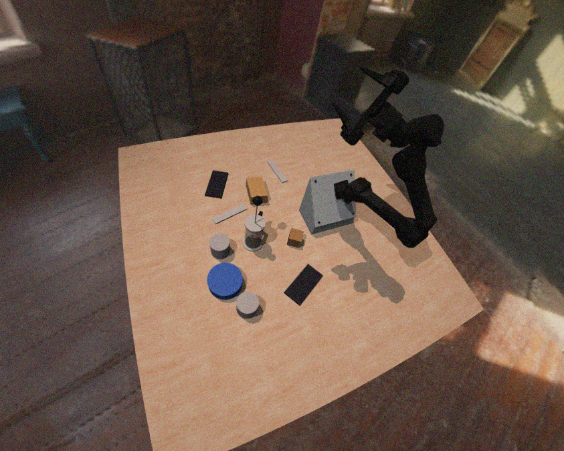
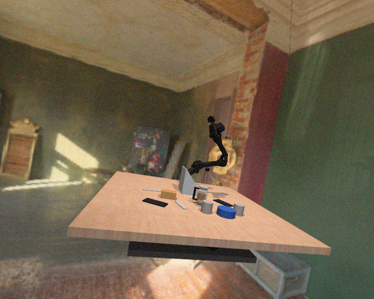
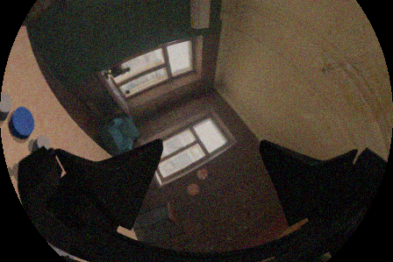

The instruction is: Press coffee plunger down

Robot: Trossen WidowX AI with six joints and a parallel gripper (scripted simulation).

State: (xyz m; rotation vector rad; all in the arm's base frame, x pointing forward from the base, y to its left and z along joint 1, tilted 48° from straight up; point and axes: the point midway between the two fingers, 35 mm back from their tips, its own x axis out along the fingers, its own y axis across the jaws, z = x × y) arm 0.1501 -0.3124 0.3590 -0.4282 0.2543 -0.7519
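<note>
The coffee press stands upright on the table, a clear beaker with a dark handle. Its plunger is up: the black knob sits on a thin rod high above the lid. My gripper is open and empty. It is raised high, beyond the table's back right edge in the top view, far from the press. The wrist view looks out over the room and does not show the press.
A blue disc and grey cylinders stand near the press. An orange block, a small orange cube, black plates and pale strips lie around. A grey wedge bears my arm.
</note>
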